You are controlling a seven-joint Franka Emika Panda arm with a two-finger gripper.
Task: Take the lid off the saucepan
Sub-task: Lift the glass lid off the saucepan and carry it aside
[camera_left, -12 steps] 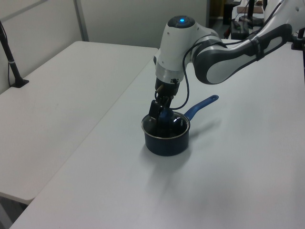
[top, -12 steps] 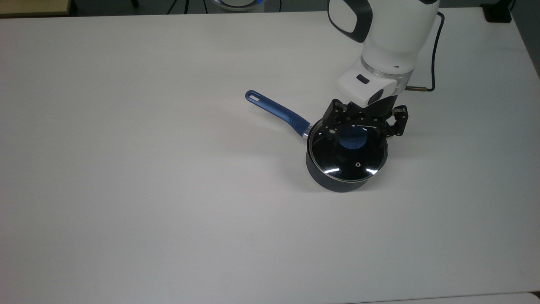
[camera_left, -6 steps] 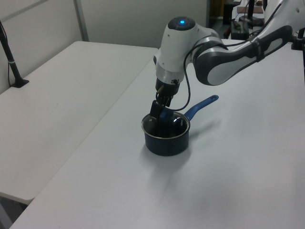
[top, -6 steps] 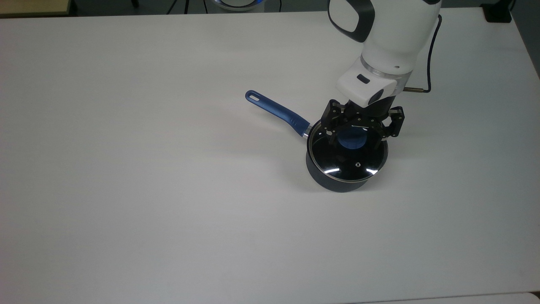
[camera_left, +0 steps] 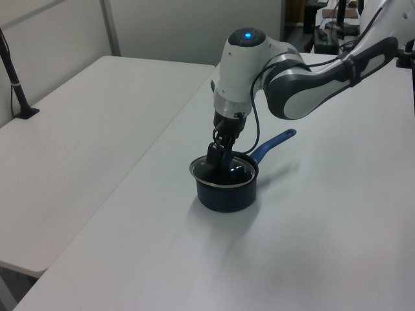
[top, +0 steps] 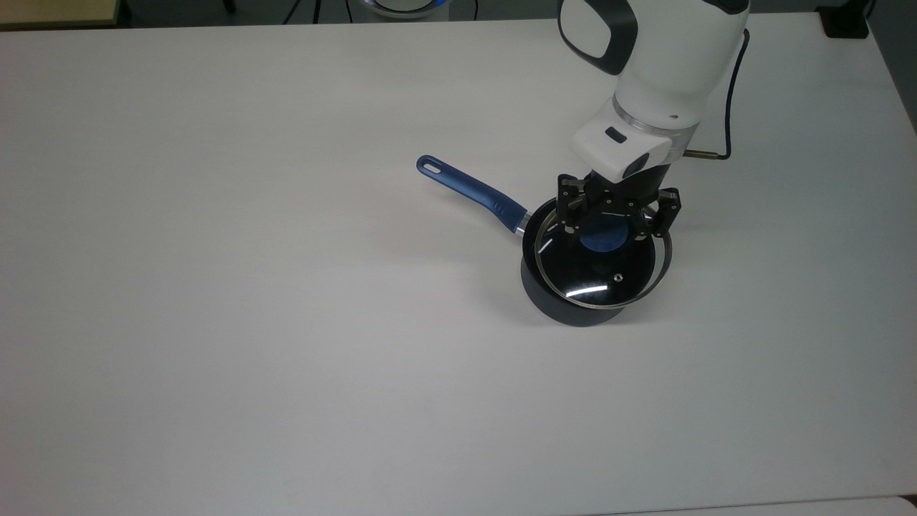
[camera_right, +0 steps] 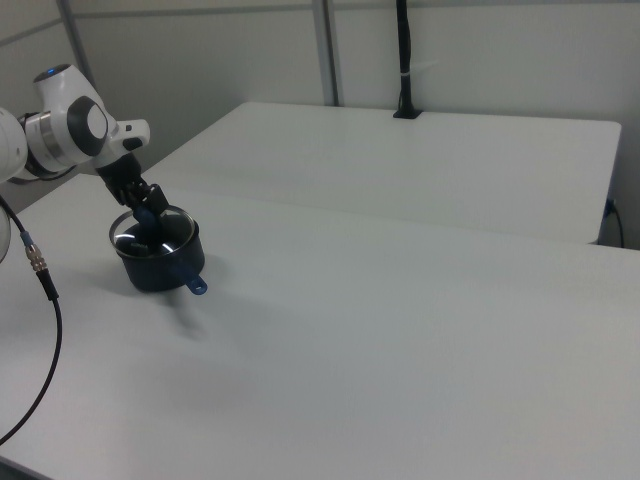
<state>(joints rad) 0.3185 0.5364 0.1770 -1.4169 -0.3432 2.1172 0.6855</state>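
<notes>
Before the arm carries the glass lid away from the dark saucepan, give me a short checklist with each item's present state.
1. Gripper closed on the blue round knob of the clear glass lid: ok, fingers flank the knob.
2. Lid free of the dark navy saucepan: not yet, though its metal rim sits offset toward the top view's right of the pot rim.
3. Lid level: cannot tell.
4. Saucepan resting flat on the white table: ok in the left view.
5. Long blue handle out of the lid's way: ok, it points to the top view's upper left.
6. Set-down space beside the pot: ok, bare table around it.
</notes>
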